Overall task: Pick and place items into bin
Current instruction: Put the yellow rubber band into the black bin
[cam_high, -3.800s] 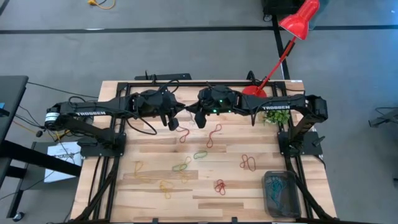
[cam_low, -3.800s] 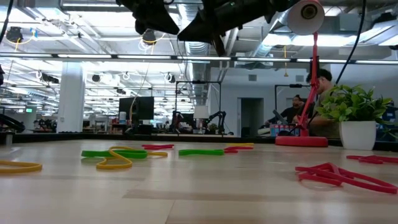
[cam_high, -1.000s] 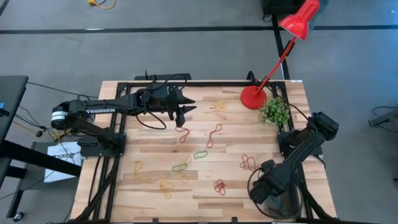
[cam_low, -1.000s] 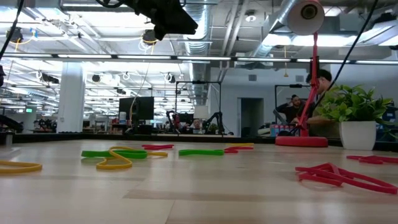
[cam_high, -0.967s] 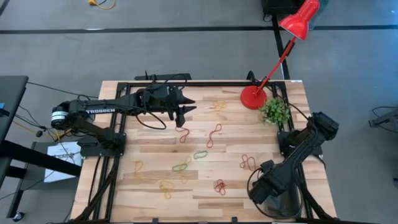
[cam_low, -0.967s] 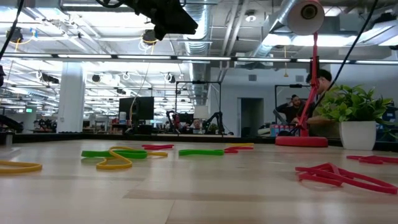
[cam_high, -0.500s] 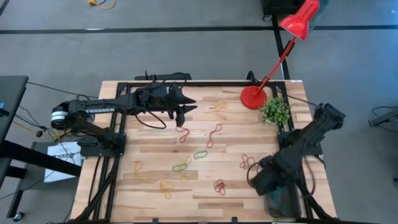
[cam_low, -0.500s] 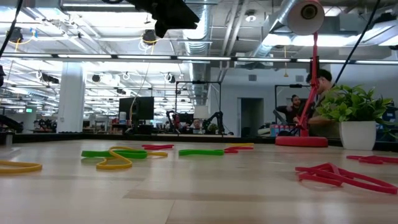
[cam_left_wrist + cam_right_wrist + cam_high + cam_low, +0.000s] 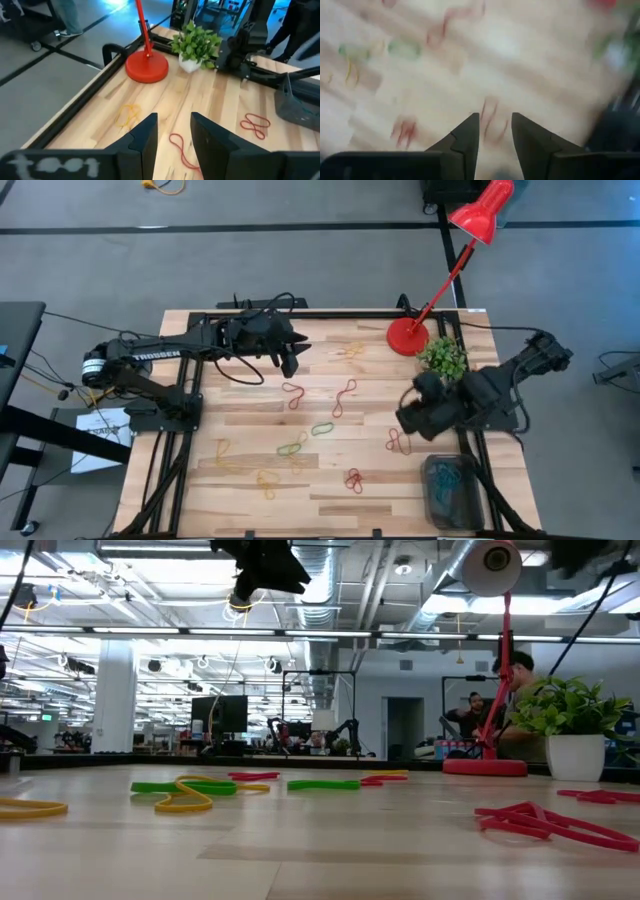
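Observation:
Thin coloured loops lie flat on the wooden table [image 9: 240,420]: red ones [image 9: 293,394] [image 9: 345,395] [image 9: 353,478], green [image 9: 322,428], yellow [image 9: 265,483]. One red loop [image 9: 398,442] lies just left of the bin [image 9: 452,490], a dark tray at the near right corner with loops in it. My right gripper [image 9: 408,420] hangs open above that red loop [image 9: 492,122], touching nothing. My left gripper [image 9: 293,358] is raised at the far side, open and empty [image 9: 174,120], with a red loop [image 9: 182,150] on the table below it.
A red lamp base [image 9: 407,337] and a small potted plant [image 9: 442,358] stand at the far right. A yellow loop [image 9: 350,351] lies near the lamp. Black frame rails run along the table's edges. A person shows in the room behind [image 9: 505,690].
My right gripper has risen from over the bin and swung toward the table's far edge and left, tipping as it went; it now hangs over the red loop beside the bin. My left gripper has rolled a little in place.

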